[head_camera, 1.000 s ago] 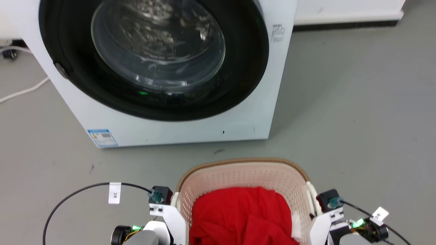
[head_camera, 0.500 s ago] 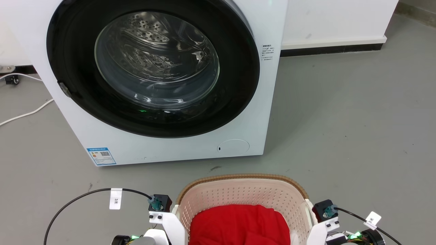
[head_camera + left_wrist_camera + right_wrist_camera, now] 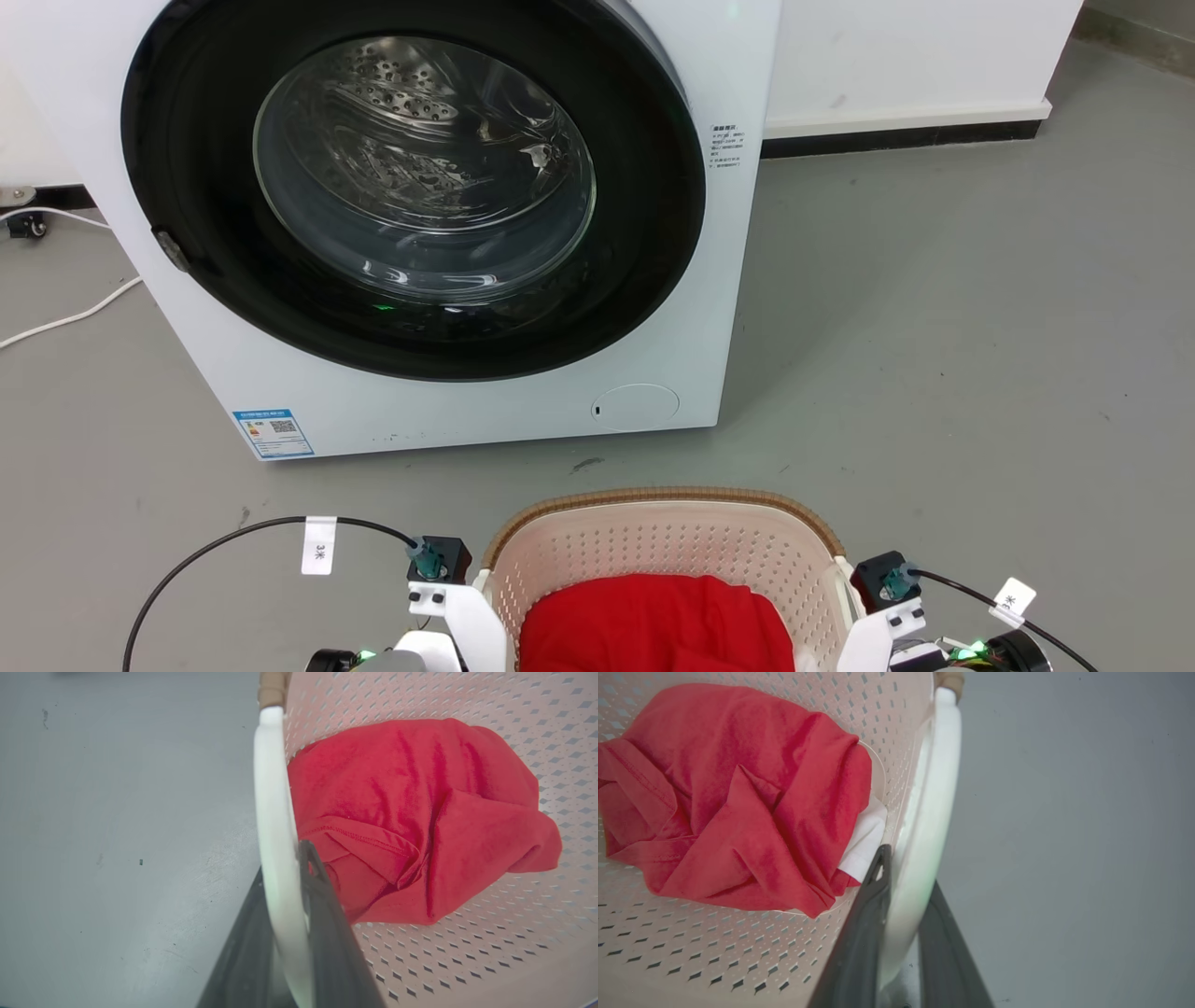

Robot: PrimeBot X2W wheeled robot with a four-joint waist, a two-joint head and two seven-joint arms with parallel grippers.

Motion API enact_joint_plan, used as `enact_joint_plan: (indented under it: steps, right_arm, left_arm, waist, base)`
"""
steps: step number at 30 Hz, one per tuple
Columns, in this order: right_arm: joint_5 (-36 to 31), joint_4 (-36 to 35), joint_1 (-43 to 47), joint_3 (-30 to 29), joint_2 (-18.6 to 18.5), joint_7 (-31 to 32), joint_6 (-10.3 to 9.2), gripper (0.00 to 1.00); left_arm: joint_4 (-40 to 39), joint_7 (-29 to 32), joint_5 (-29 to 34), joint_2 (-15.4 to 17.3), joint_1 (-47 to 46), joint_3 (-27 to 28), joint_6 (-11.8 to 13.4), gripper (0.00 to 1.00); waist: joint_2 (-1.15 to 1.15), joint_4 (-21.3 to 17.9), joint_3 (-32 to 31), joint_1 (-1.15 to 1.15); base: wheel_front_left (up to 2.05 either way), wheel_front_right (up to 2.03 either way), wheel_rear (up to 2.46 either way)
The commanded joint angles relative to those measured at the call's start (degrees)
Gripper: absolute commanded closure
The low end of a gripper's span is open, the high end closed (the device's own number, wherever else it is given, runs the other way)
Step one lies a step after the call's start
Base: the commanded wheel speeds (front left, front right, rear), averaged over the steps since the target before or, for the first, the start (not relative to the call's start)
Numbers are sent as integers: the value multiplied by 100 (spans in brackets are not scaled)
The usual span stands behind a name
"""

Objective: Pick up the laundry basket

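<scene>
Left gripper [image 3: 282, 868] pinches left handle [image 3: 273, 788], right gripper [image 3: 908, 868] pinches right handle [image 3: 941, 765]; laundry basket [image 3: 672, 537] spans crosswise between my arms, equally near both.

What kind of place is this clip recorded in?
Probably a laundry area: a front-loading washing machine stands on a grey floor, with a laundry basket holding red cloth before it.

cream-beige perforated plastic laundry basket [image 3: 672, 546], rounded-rectangular, brown woven-look rim [image 3: 653, 493], upright at bottom centre of head view, in front of white washing machine [image 3: 467, 420]; white side handles [image 3: 275, 812] each clamped between dark jaws; red cloth [image 3: 653, 621] heaped inside
</scene>
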Motion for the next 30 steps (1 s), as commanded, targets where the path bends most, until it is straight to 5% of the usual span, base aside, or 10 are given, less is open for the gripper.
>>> enact_joint_plan:
  steps: [1,30]
  right_arm:
    - [6,-35,-25,78,107,23,72,100]
    - [322,-34,-23,321,42,51,71,100]
  left_arm:
    - [-124,-18,-42,-155,-96,-35,-115,100]
    - [-86,-84,-345,-102,-102,-385,-115,100]
  waist:
    - [-1,-1,0,1]
    - [-1,-20,40,1]
  base:
    - [0,0,0]
    - [0,0,0]
